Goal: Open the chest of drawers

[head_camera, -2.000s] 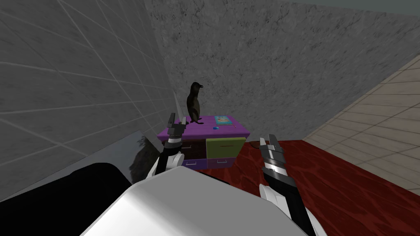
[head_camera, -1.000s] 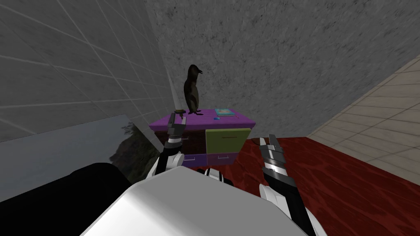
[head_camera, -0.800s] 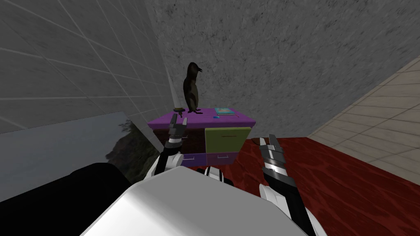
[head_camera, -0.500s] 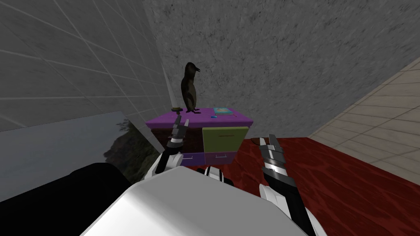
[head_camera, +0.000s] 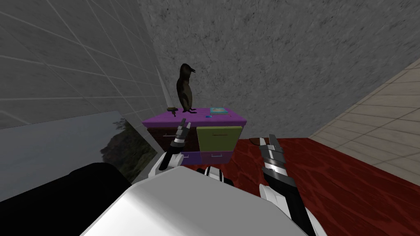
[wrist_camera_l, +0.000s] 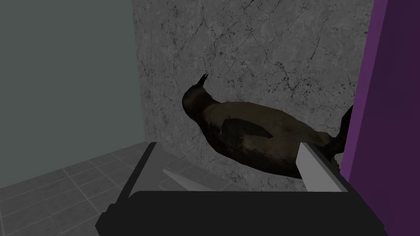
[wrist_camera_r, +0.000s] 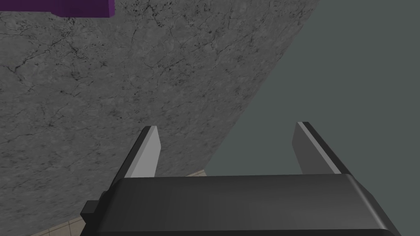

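Note:
The chest of drawers [head_camera: 195, 119] has a purple top, a dark maroon front [head_camera: 163, 137] on its left, a green front [head_camera: 217, 139] on its right and a purple bottom row [head_camera: 205, 157]. Each front carries a thin handle. My left gripper [head_camera: 183, 125] is open, raised in front of the maroon front just below the top's edge. In the left wrist view its gripper [wrist_camera_l: 229, 168] points past the purple edge [wrist_camera_l: 385, 123] at a dark penguin figure [wrist_camera_l: 254, 139]. My right gripper [head_camera: 266, 143] hangs open lower down, to the right of the chest, also seen as the right gripper [wrist_camera_r: 227, 149].
On the chest's top stand the penguin figure [head_camera: 184, 88], a teal book [head_camera: 218, 110] and a small brownish thing [head_camera: 171, 109]. A landscape picture panel [head_camera: 123, 143] leans at the left wall. A red rug [head_camera: 328, 184] lies before the chest, beige tiles [head_camera: 389, 123] to the right.
My view has swung, so the chest sits further left and a little nearer. My left gripper has moved right and lower, from the top's left corner to the maroon front. The right arm is unchanged.

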### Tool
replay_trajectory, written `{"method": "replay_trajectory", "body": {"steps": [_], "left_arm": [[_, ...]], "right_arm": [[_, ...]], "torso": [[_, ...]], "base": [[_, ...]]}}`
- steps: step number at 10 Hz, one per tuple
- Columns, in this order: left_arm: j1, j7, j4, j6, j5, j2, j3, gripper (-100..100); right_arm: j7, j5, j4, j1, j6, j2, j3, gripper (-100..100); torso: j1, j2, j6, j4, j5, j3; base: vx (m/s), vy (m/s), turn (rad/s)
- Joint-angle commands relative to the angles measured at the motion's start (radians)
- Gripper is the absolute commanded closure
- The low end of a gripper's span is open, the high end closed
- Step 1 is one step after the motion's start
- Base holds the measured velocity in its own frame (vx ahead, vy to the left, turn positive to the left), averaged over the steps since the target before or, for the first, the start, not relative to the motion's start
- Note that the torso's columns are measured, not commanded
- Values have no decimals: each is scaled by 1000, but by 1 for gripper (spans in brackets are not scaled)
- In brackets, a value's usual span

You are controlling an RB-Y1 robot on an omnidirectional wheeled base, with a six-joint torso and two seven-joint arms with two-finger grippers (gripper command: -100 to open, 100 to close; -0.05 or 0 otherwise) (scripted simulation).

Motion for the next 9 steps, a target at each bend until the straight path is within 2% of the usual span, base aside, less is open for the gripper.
{"method": "replay_trajectory", "body": {"steps": [1,4,9], "left_arm": [[-4,-3,49,8,1,4,5,-100],[-19,-11,136,34,2,15,12,-100],[-40,-23,257,71,3,18,22,-100]], "right_arm": [[0,0,0,0,0,0,0,0],[0,0,0,0,0,0,0,0],[0,0,0,0,0,0,0,0]], "torso": [[0,0,0,0,0,0],[-7,1,0,0,-2,1],[-1,2,0,1,0,1]], "base": [[10,-91,21],[12,-159,33],[5,-162,31]]}}
